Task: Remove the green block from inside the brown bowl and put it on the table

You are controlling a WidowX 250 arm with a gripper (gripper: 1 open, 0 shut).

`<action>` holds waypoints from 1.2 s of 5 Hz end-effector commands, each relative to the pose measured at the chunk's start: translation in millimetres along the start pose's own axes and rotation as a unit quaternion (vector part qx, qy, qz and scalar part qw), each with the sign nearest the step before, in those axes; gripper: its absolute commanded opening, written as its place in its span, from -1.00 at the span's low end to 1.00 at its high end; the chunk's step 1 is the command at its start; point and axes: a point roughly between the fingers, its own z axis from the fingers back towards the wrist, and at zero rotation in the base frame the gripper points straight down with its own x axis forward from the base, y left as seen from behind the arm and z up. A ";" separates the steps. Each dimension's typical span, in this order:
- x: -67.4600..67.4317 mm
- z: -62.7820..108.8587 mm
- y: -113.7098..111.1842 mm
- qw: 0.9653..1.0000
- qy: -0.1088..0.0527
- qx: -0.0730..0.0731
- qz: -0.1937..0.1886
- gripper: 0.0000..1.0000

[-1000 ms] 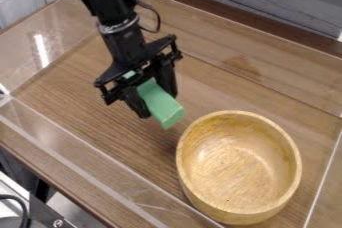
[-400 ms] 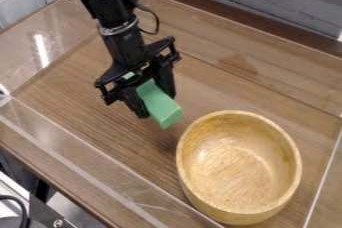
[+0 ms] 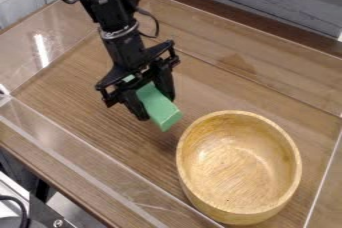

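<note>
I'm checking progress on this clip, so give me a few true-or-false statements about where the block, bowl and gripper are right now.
1. The green block lies inside the bowl. False: it is outside, left of the bowl.
2. The gripper is shut on the block. True.
3. The bowl holds nothing. True.
4. The bowl is tipped on its side. False: it sits upright on the table.
5. The gripper is above the bowl. False: it is over bare table beside it.
</note>
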 end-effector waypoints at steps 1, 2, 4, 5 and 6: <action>8.8 10.4 -10.0 1.000 -0.019 -0.021 -0.005 -1.00; 11.0 8.2 -10.1 1.000 -0.018 -0.020 -0.006 -1.00; 15.1 4.7 -10.0 1.000 -0.016 -0.017 -0.009 -1.00; 16.8 3.8 -10.1 1.000 -0.014 -0.016 -0.011 -1.00; 18.3 3.1 -10.3 1.000 -0.013 -0.014 -0.014 -1.00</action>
